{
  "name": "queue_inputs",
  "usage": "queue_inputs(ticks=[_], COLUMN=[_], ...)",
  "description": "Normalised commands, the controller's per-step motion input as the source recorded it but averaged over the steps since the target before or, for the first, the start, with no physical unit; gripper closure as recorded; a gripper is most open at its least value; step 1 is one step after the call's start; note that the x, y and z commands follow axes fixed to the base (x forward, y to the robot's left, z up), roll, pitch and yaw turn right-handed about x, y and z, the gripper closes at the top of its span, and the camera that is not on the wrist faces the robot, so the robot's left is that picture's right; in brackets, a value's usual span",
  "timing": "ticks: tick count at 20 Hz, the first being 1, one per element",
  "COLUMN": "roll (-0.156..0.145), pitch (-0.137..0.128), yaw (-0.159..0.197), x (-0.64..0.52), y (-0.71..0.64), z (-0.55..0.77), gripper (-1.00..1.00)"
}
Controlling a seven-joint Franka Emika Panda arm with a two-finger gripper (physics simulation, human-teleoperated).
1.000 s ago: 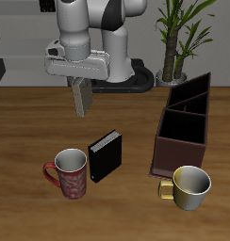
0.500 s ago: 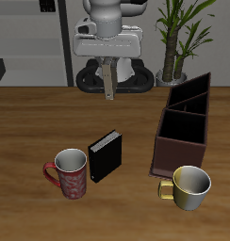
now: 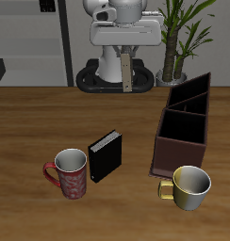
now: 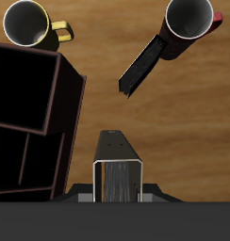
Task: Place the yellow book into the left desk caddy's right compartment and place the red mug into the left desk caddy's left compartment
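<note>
You have the small thin yellow book (image 3: 126, 77) clamped in the two-finger gripper (image 3: 126, 56), which hangs high over the back of the wooden table (image 3: 32, 122), well above everything on it. In the wrist view the book's striped page edges (image 4: 119, 179) sit squarely between the jaws, and the book hangs straight down from them.

The long dark maroon-brown left desk caddy (image 3: 186, 122) stands open-topped on the table, nearer the front edge than your gripper and off to one side of it. In the wrist view its dark divided inside (image 4: 27, 94) lies just beside the held book rather than under it.

The red mug with the whitish mottled pattern (image 3: 70, 173) stands upright near the table's front edge, well apart from the caddy. A larger black book (image 3: 105, 155) stands on edge just beside it. A shiny gold-yellow metallic mug (image 3: 189, 184) sits upright close to the caddy's near end.
</note>
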Motion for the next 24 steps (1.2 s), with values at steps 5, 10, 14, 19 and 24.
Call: queue_inputs(ticks=[5, 10, 14, 19, 24], roll=[-0.026, -0.05, -0.016, -0.023, -0.022], pitch=[0.013, 0.012, 0.018, 0.003, 0.006], yaw=[-0.016, -0.008, -0.022, -0.007, 0.002], x=[0.24, 0.3, 0.19, 0.16, 0.18], y=[0.33, 0.43, 0.38, 0.36, 0.26], z=[0.28, 0.25, 0.17, 0.14, 0.1], gripper=[1.0, 1.0, 1.0, 1.0, 1.0])
